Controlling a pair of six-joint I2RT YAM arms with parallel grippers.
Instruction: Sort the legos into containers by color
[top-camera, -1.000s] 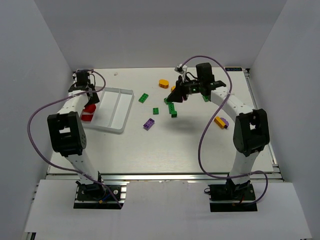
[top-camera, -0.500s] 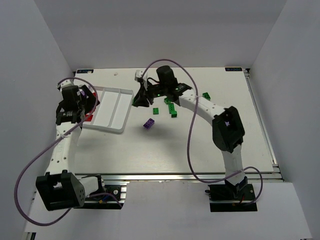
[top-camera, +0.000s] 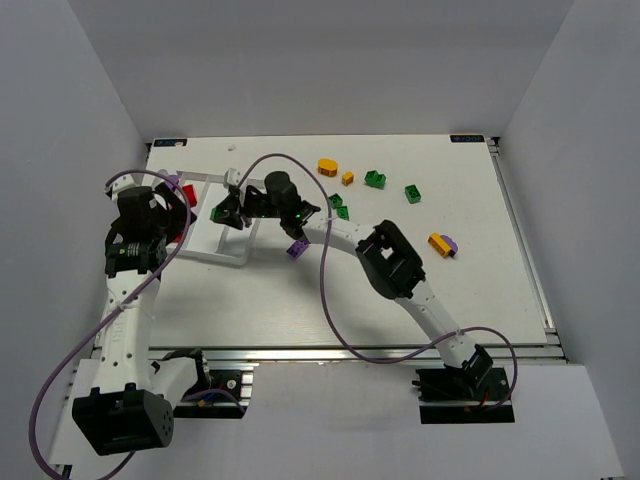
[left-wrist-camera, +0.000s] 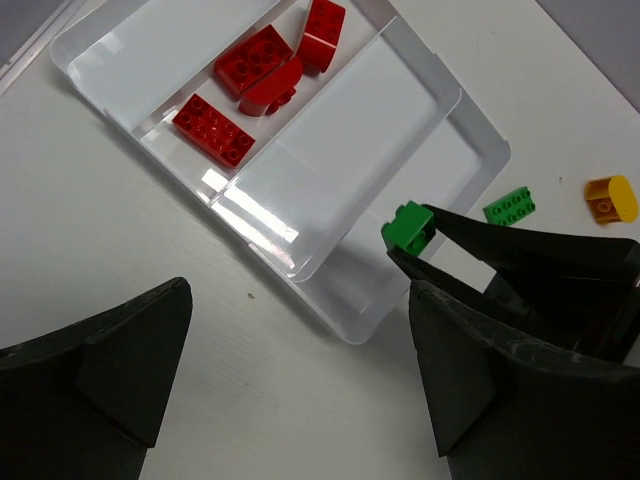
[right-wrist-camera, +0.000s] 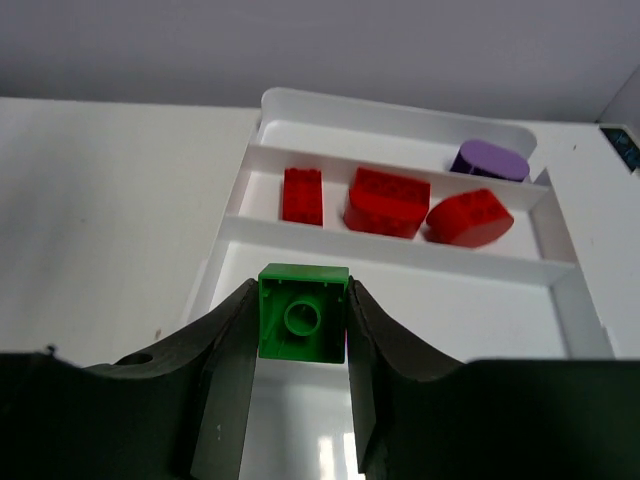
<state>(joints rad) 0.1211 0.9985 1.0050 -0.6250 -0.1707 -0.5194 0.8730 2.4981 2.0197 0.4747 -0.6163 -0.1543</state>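
Right gripper (right-wrist-camera: 303, 290) clamped on a green lego (right-wrist-camera: 303, 325), lower centre of frame, over the white tray's (right-wrist-camera: 400, 115) lowest compartment, left gripper (left-wrist-camera: 298, 320) spread wide, empty.

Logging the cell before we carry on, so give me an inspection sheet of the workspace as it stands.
Surface: white table, no spills seen.
Job's things: white tray holds red bricks in one compartment, purple brick in the end compartment beside it; loose bricks, green, orange and purple, lie right of it.
Clutter: small white speck by the far edge.
Grippers: left gripper open, empty, beside the tray; right gripper shut on green brick over the tray.
Cables: purple cables hang in loose loops.
Surroundings: plain white walls on three sides.
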